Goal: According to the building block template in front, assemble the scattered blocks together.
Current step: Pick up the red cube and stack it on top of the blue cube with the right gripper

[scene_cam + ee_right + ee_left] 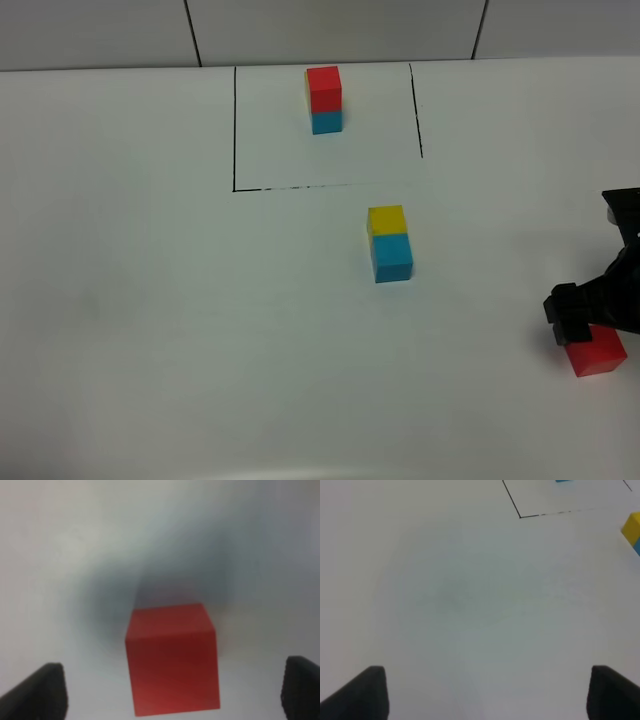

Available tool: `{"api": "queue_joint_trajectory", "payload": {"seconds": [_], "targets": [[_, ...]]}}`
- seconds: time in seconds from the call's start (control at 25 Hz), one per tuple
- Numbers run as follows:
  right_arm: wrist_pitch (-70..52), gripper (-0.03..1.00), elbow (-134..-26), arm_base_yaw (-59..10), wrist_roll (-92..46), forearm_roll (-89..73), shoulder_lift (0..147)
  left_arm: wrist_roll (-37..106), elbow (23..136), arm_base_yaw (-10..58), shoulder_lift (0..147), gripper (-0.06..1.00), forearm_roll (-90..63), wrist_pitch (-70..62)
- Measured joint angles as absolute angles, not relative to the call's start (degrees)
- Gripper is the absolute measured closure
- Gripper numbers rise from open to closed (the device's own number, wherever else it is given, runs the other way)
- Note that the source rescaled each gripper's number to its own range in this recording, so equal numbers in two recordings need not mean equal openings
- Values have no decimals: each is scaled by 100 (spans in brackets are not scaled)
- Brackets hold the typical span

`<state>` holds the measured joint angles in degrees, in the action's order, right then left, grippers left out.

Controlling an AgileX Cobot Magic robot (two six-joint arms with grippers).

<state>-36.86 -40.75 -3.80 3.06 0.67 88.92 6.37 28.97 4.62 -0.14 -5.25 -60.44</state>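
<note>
Exterior high view is showing you the yellow cube (386, 219) touching the blue cube (392, 257). The pair's long axis is running from the near side toward the template (324, 100), which is sitting red on top of cyan inside the black-line rectangle (235, 130). The red cube (598, 352), matte and square, is lying far right between the spread jaws of your right gripper (170, 695), touching neither. Your left gripper (485, 695) is hanging released over wide white table (150, 300).

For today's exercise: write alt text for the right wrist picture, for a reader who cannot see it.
A red cube sits on a white table, midway between the two dark fingers of the open right hand, neither touching it. The picture is blurred.
</note>
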Motion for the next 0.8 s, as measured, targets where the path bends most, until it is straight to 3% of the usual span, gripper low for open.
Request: {"api": "queue_joint_trajectory", "payload": {"seconds": [0.56,0.68,0.8], "targets": [[-3330,24,-4047,-333,276,81,9569,642,2897,462,-14,5,-525,-6044],[-3330,35,-4047,-333,254,81,9587,642,2897,462,-14,5,-525,-6044],[-3330,61,-4047,-329,254,81,9587,642,2897,462,-14,5,-525,-6044]]}}
